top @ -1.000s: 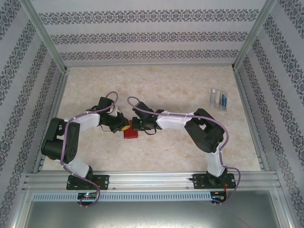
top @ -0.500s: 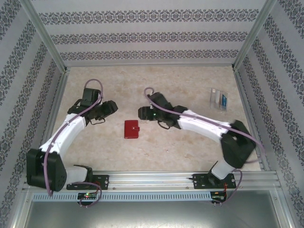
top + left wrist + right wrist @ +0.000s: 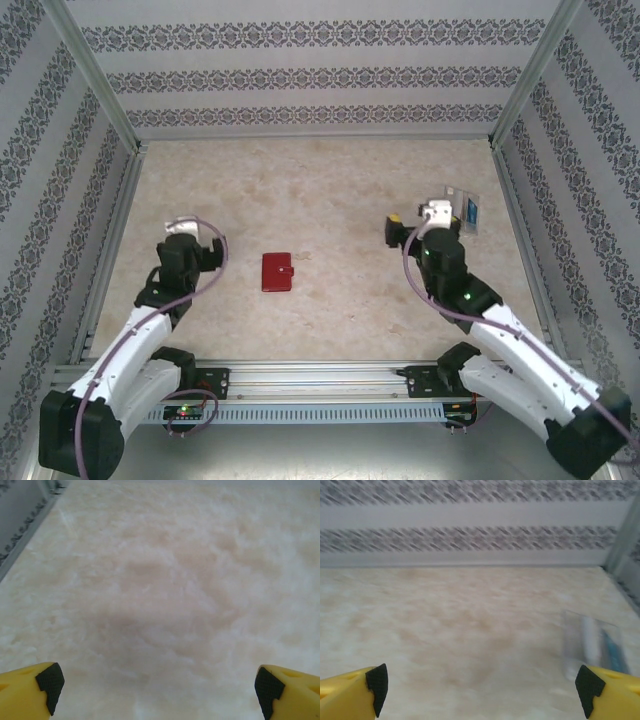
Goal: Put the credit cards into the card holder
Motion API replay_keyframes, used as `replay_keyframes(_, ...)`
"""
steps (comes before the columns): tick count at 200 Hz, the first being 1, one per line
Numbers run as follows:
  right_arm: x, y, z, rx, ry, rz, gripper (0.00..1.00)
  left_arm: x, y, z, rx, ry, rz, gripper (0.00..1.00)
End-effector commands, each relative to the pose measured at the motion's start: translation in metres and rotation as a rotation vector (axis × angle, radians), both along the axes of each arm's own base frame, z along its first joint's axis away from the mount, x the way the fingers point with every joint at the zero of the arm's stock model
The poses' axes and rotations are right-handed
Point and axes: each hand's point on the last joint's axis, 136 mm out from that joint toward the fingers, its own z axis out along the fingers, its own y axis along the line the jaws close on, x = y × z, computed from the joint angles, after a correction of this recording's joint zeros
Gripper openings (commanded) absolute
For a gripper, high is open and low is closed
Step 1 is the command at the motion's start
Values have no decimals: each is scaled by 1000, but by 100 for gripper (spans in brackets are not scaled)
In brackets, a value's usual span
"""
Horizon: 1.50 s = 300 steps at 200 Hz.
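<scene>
Left gripper [image 3: 157,690]: jaws wide, nothing between them. The yellow fingertips [image 3: 30,692] sit at the two bottom corners of the wrist view with black pads [image 3: 50,685] facing in, and bare table [image 3: 165,605] shows below. It touches nothing.

Right gripper [image 3: 482,685]: also wide and empty, with yellow fingertips [image 3: 610,692] out at the frame corners. It points toward the back wall [image 3: 470,517].

Left arm pose, top view: the elbow is folded down by the near-left corner. The forearm runs up and to the right, and the left gripper [image 3: 182,228] is over the left part of the table [image 3: 330,180], near the side rail.

Right arm pose: the elbow is low at the near-right corner. The forearm angles up and to the left, and the right gripper [image 3: 420,218] is just beside the clear box [image 3: 458,205], on its left. I can't tell from above whether they touch. In the wrist view the clear box [image 3: 580,640] stands ahead and to the right, clear of the fingers.

Clear box: at the far-right of the table, close to the right wall.

Credit card [image 3: 469,211]: none in sight; a blue face shows inside the clear box, seen as a teal strip [image 3: 612,650] in the wrist view. It's too blurred to tell what it is.

Card holder: the red wallet [image 3: 277,272], shut and flat at mid-table, between the arms and nearer the left one, apart from both grippers.
</scene>
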Motion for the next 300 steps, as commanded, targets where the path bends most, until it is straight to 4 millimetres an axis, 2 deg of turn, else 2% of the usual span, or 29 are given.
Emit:
replay_keyframes(1, -3, -10, -13, -121, -82, 54, 98, 26, -8, 32, 136, -198, -124, 99)
replay_keyframes(19, 0, -28, -23, -72, -63, 28, 98, 36, -1, 9, 96, -111, -109, 99)
replay_keyframes(23, 0, -33, -37, -70, -40, 22, 98, 38, 0, 5, 84, -111, -101, 99)
replay_keyframes(34, 3, -41, -47, -37, -59, 1, 98, 42, 1, -2, 41, -131, -91, 99)
replay_keyframes(49, 5, -46, -57, 27, -105, 7, 98, 48, 3, -9, 10, -161, -74, 99)
replay_keyframes(61, 8, -54, -70, 0, -73, -15, 98, 54, 7, -16, 4, -157, -54, 99)
replay_keyframes(86, 17, -67, -95, 1, -36, -54, 98, 69, 8, -16, -7, -195, -54, 99)
replay_keyframes(100, 26, -66, -95, 8, -45, -40, 98, 80, 9, -18, 12, -169, -53, 99)
replay_keyframes(141, 56, -65, -90, 27, -98, 18, 98, 95, 19, -47, 14, -132, -12, 99)
replay_keyframes(166, 67, -70, -101, 23, -79, 7, 98, 96, 22, -49, -17, -134, -19, 99)
replay_keyframes(184, 79, -68, -121, 20, -44, 15, 98, 97, 21, -50, -18, -128, -23, 99)
replay_keyframes(195, 87, -63, -117, 16, -70, 38, 98, 97, 22, -50, -19, -127, -21, 99)
replay_keyframes(209, 88, -65, -123, 9, 6, 27, 98, 97, 22, -50, -21, -126, -22, 99)
replay_keyframes(232, 94, -56, -123, 8, 1, 79, 98, 97, 21, -51, -22, -123, -28, 99)
replay_keyframes(247, 91, -61, -129, 8, 40, 55, 98, 97, 21, -51, -22, -124, -27, 99)
replay_keyframes(257, 93, -79, -131, 25, 39, -61, 98, 97, 21, -50, -22, -125, -28, 99)
replay_keyframes(261, 100, -85, -121, 27, 15, -95, 98, 97, 21, -51, -21, -123, -28, 99)
replay_keyframes(300, 100, -79, -122, -6, 32, -79, 98, 97, 21, -51, -19, -123, -29, 99)
